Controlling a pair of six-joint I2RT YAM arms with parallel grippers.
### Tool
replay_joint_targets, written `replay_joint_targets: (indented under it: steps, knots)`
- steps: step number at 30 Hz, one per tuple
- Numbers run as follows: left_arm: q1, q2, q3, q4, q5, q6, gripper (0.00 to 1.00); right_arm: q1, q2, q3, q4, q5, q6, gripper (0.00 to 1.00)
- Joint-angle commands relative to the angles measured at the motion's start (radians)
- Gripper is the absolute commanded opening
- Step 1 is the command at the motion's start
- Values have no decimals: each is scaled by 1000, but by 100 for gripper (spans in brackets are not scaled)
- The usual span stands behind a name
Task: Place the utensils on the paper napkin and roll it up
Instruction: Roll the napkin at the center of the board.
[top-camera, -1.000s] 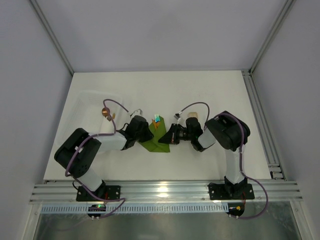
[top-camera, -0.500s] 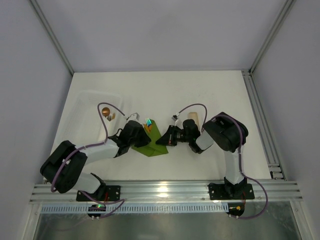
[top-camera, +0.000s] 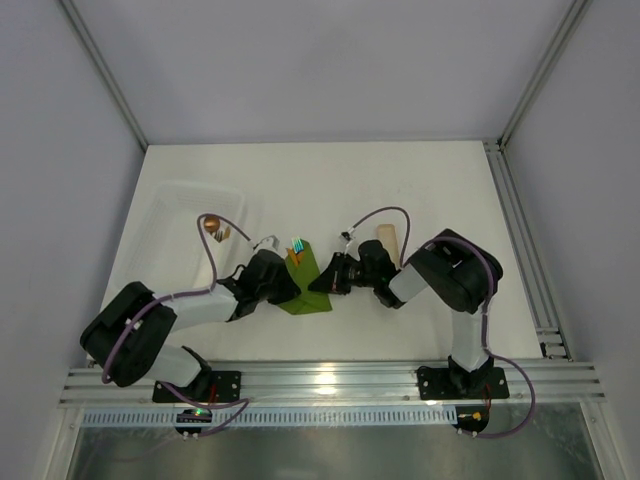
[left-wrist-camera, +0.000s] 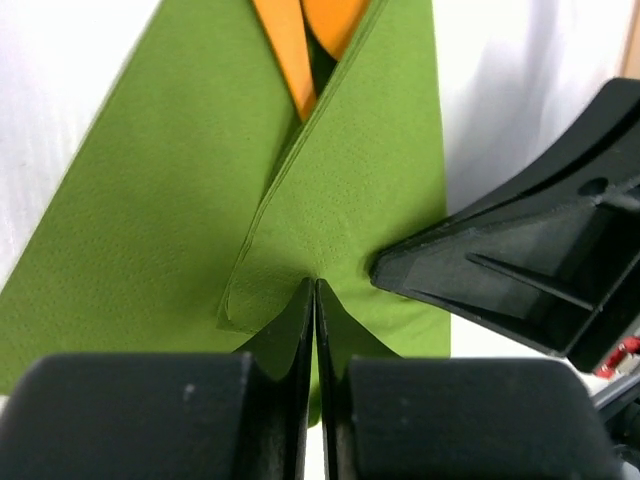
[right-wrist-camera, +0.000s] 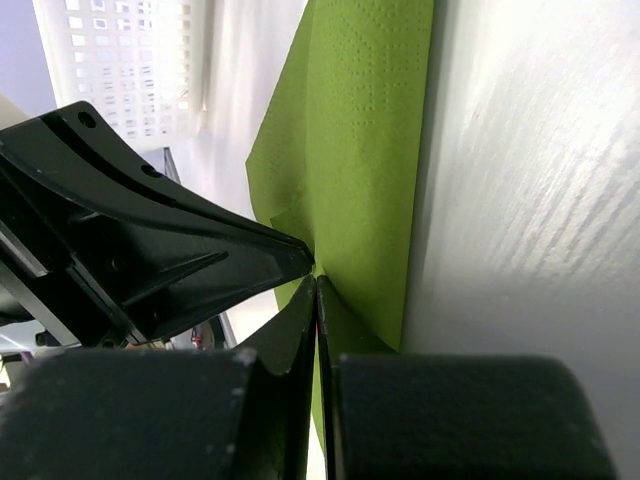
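Olive green, finely dotted with embossing, across the thin square paper napkin. Bright orange on the slim utensil rods. White grid pattern on the plastic tray.

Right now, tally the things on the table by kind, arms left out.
Paper napkin: 1
Utensils showing in the fold: at least 2 (orange, iridescent)
Clear tray: 1
Copper-coloured item in tray: 1
Beige cylinder: 1
Total: at least 6

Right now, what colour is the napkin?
The napkin is olive green, seen best in the left wrist view.
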Motion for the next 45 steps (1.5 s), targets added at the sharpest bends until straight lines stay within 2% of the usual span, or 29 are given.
replay_joint_targets:
  steps: [1,7,10,13,17,21,23,24,26,28,31,39,45]
  knots:
    - [-2,-30,0,-69,-61,-10,2,39,-51,-18,-87,110,-50,4]
    - [-2,29,77,-254,-138,16,0,117,-74,-46,-75,191,9,4]
    - [-2,68,104,-314,-150,42,0,154,-105,-21,-143,219,-16,4]
    - [-2,82,111,-327,-144,62,0,170,-182,12,-287,260,-102,4]
    - [-1,85,106,-331,-138,81,0,168,-303,124,-629,369,-256,7]
    - [-2,97,123,-334,-121,99,0,128,-377,168,-782,418,-339,11]
    - [-2,99,129,-338,-112,105,0,76,-397,157,-785,374,-355,16]
    - [-2,99,130,-338,-112,107,0,56,-397,143,-783,356,-360,22]
    - [-2,97,133,-339,-107,113,0,4,-389,125,-756,300,-371,27]
    - [-2,89,134,-334,-100,116,0,-23,-372,108,-716,222,-379,41]
    - [-2,79,129,-324,-84,119,0,-48,-322,109,-672,159,-397,54]
    - [-2,62,115,-296,-49,125,0,-57,-176,152,-489,52,-350,56]
    - [-2,48,112,-293,-48,127,0,-71,-111,191,-469,64,-320,55]
